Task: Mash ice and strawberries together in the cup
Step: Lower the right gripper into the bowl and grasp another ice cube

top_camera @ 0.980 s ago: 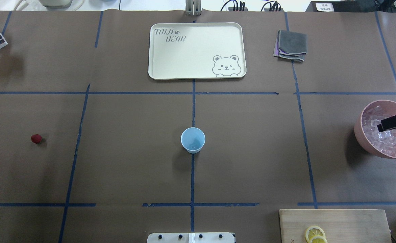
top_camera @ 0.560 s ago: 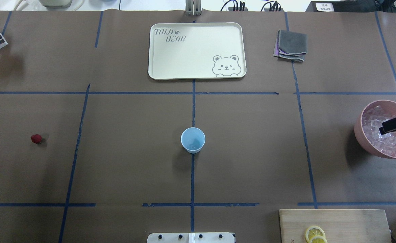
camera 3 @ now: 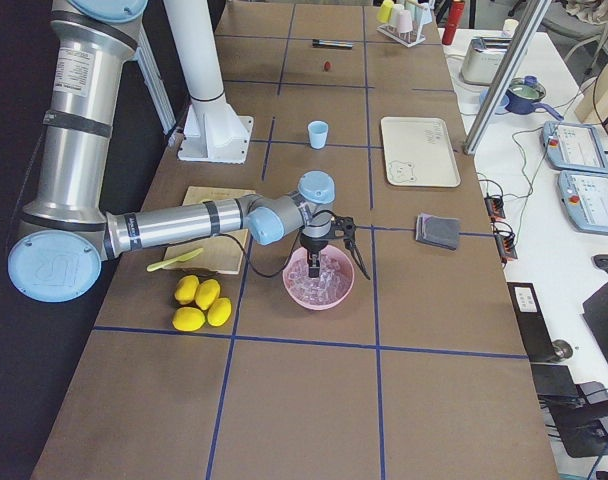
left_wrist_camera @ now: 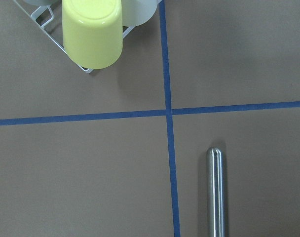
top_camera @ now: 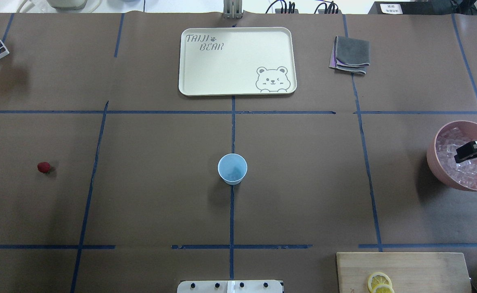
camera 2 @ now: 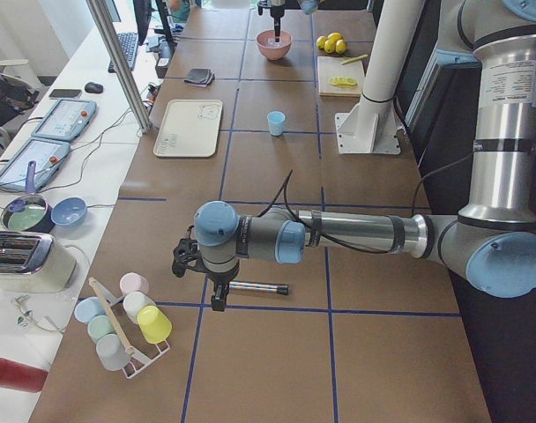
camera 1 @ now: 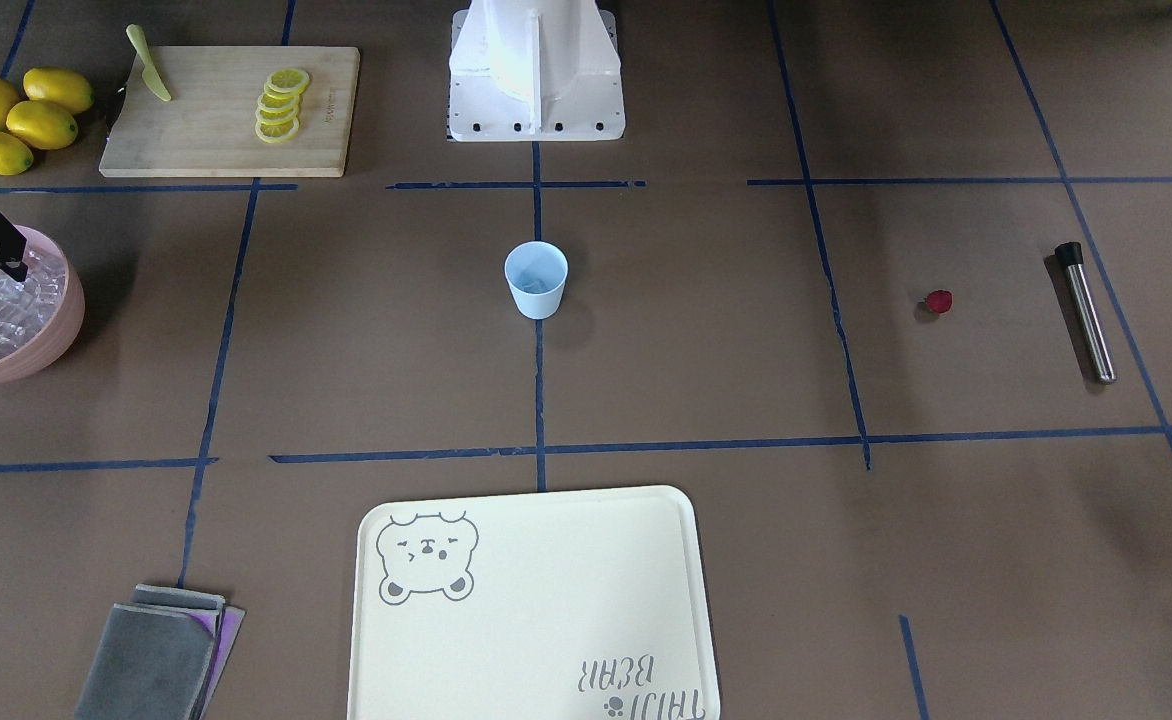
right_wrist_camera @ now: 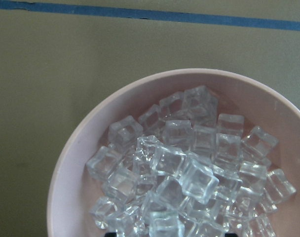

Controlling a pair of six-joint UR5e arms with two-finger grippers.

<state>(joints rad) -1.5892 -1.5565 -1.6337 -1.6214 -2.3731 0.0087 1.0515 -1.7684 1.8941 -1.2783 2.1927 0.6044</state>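
Hovering over ice [right_wrist_camera: 184, 173]: right hand [camera 3: 334, 264] open, empty | left hand [camera 2: 198, 280]: empty, cannot tell if open or closed | cup [top_camera: 232, 169] 1 | strawberry [top_camera: 43, 167] 1

Cup [top_camera: 232, 169]: pale blue, upright, table centre. Strawberry [top_camera: 43, 167]: dark red lump, well apart on robot's left. Ice [right_wrist_camera: 189, 168]: clear cubes heaped in pink bowl [right_wrist_camera: 155, 86]

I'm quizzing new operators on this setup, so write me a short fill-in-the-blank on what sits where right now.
1. The pink bowl holds a heap of clear ____.
2. The strawberry lies on the table on the robot's ____ side.
3. The pale blue cup stands ____ near the table's middle.

Missing words: ice; left; upright.
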